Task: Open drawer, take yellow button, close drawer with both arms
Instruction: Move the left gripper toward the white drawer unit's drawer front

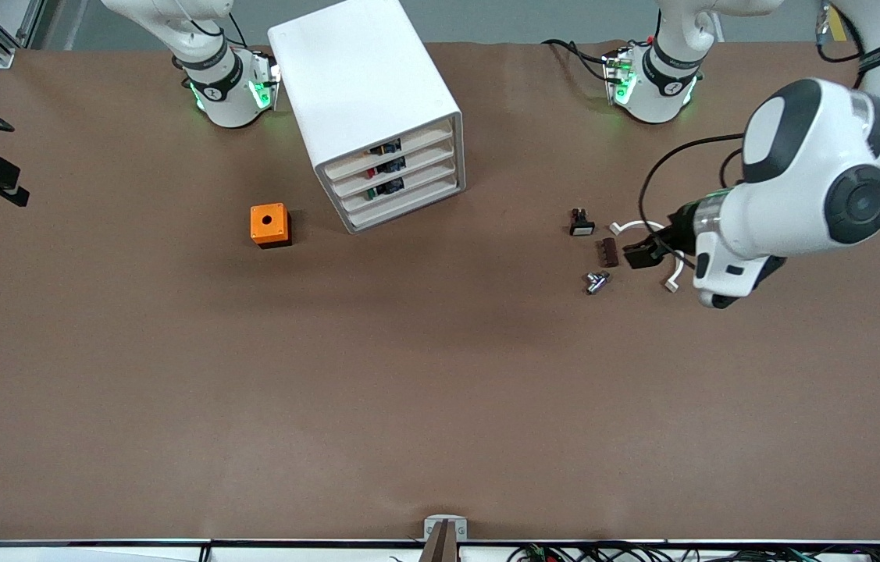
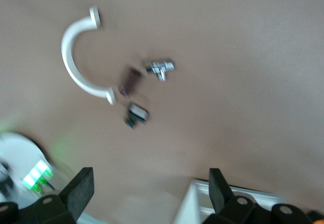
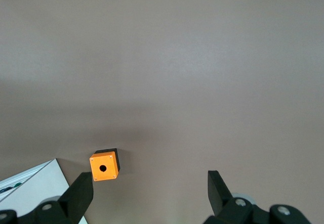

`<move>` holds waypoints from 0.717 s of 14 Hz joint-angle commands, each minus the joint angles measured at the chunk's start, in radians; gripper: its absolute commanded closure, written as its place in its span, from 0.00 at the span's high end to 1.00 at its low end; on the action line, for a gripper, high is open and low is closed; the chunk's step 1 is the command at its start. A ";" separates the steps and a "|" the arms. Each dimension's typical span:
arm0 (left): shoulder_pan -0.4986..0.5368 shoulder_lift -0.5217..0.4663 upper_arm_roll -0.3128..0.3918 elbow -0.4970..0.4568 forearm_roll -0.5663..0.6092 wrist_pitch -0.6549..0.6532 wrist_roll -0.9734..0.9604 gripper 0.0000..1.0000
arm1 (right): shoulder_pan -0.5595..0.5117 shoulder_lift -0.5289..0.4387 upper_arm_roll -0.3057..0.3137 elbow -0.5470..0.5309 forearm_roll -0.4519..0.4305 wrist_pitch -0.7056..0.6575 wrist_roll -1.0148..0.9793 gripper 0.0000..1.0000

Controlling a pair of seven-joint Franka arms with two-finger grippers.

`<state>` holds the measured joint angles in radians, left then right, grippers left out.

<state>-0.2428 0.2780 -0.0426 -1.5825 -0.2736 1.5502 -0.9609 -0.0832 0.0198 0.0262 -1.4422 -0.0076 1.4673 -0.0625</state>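
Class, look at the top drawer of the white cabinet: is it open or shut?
Shut. The drawer sits flush with the three fronts below it on the cabinet; nothing is pulled out.

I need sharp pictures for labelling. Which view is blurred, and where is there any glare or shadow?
Left wrist view: smeared, the white handle and small parts soft. Right wrist view: sharp, a broad shadow by the orange box. Front view: sharp, green light at the arm bases.

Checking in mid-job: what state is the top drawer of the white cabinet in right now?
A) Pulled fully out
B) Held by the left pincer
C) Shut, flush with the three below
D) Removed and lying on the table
C: the drawer sits flush with the other fronts of the cabinet, and neither pincer is at it.
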 commanded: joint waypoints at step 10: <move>-0.035 0.332 -0.215 0.165 -0.357 -0.113 -0.923 1.00 | -0.024 0.006 0.014 0.014 -0.002 -0.011 0.004 1.00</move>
<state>-0.2802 0.5381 -0.2141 -1.4743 -0.5956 1.4699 -1.7500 -0.0860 0.0216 0.0257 -1.4422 -0.0076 1.4673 -0.0625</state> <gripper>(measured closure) 0.000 0.000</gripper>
